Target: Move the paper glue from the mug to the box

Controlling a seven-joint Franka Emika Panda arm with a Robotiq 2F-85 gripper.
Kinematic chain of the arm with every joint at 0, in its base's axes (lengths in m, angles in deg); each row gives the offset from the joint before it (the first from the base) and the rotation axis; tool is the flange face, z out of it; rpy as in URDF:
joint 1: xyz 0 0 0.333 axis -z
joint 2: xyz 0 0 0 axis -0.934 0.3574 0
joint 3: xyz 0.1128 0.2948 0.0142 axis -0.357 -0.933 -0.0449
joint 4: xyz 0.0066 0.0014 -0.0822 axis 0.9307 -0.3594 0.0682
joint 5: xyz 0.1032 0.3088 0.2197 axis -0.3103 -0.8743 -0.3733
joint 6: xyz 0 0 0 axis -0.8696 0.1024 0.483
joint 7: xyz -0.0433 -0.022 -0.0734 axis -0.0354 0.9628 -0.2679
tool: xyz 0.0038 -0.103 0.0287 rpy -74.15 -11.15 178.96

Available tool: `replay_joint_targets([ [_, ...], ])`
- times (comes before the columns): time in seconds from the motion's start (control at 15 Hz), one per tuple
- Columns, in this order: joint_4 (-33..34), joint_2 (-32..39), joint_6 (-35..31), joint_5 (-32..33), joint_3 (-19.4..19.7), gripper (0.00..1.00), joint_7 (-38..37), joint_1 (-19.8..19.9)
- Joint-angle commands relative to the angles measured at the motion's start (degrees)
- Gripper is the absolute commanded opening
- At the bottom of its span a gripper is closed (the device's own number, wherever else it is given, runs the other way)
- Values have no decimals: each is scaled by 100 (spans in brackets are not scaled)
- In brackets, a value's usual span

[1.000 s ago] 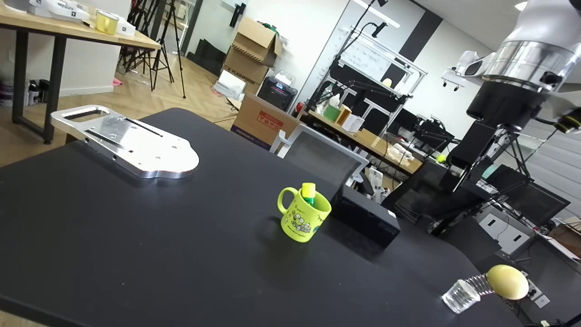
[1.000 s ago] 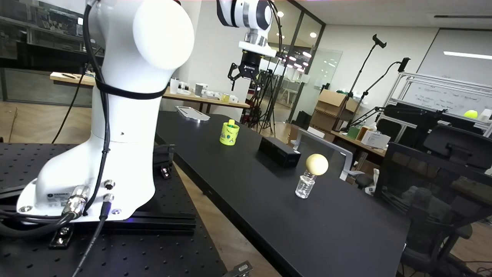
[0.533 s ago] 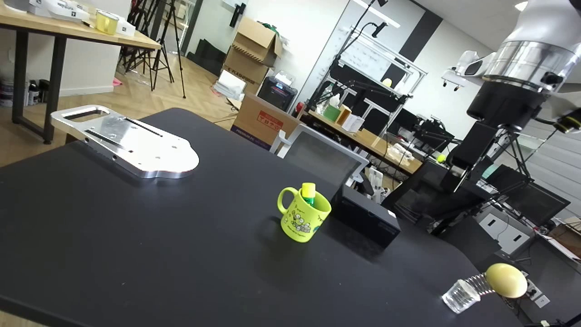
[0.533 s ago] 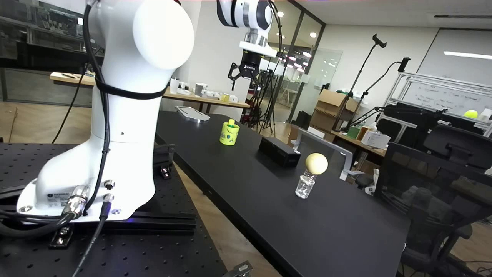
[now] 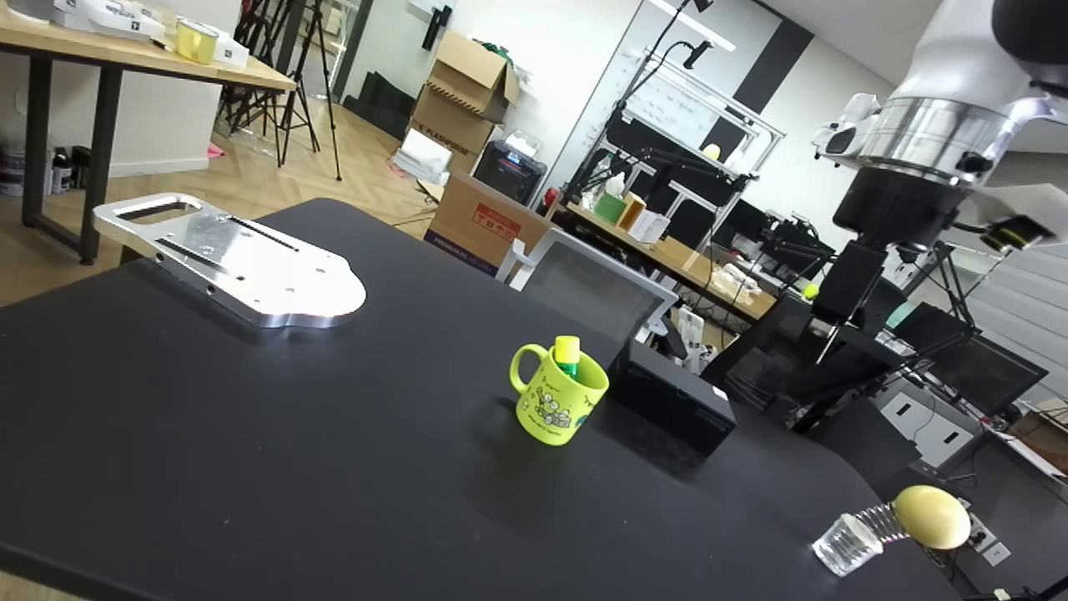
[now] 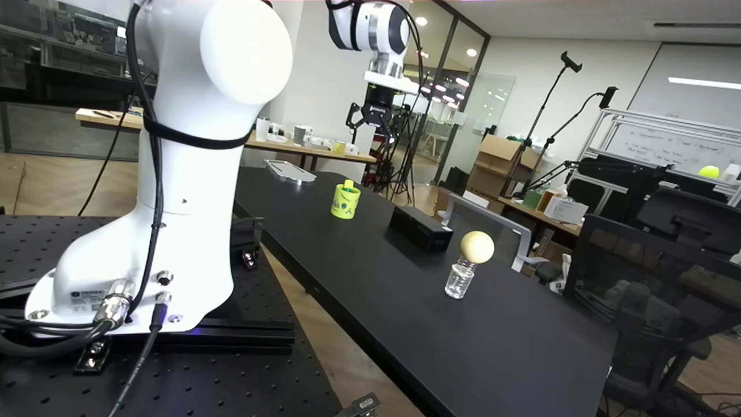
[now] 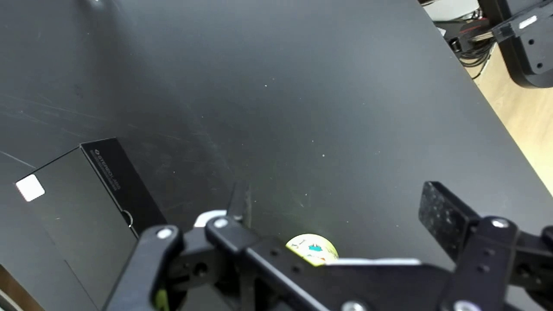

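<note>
The lime-green mug [image 5: 551,411] stands upright on the black table in both exterior views [image 6: 343,206]. The yellow-capped paper glue [image 5: 567,351] stands in it, with its cap and a green part above the rim, also in an exterior view [image 6: 348,185]. The black box [image 5: 667,392] lies closed beside the mug, also in an exterior view [image 6: 421,227] and at the left of the wrist view [image 7: 86,216]. My gripper [image 7: 339,205] is open and empty, high above the table [image 6: 372,136]. In the wrist view the mug [image 7: 312,246] is partly hidden behind the gripper linkage; the glue is hidden there.
A clear jar with a spring and a yellow ball [image 5: 849,542] stands on the table on the box's far side from the mug. A flat silver metal plate [image 5: 242,259] lies near the opposite end. A grey chair back [image 5: 576,284] stands past the table edge.
My gripper has moved down slightly and, in an exterior view, a little to the left. The yellow ball on the spring wobbled slightly. The mug, the glue and the box have not moved.
</note>
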Motion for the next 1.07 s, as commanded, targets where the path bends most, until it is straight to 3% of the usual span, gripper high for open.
replay_joint_targets([
  [0.0,904,861,235,315,-54,100,24,-44],
  [0.53,2722,2578,627,871,-191,100,105,-530],
  [1.0,3862,3626,559,1335,-135,100,308,-1001],
])
